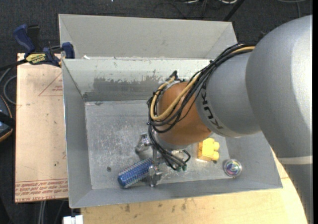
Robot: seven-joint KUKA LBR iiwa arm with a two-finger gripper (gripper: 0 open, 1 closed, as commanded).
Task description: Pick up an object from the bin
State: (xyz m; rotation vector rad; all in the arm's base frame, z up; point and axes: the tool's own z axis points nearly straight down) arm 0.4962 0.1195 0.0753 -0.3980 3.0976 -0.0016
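My gripper (151, 166) is low over the front middle of the bin, its metal fingers poking out from under the orange wrist cover. A blue bristly brush-like cylinder (134, 174) lies on the bin floor right at the fingertips, its right end touching or under them. A yellow plastic block (209, 149) sits just right of the gripper, partly hidden by the wrist. Further right near the front wall lies a small shiny round thing with a purple centre (232, 167).
The arm and its orange cover with cables hang over the bin's centre and right side, hiding the floor beneath. Bare scratched floor stretches across the left and back of the bin.
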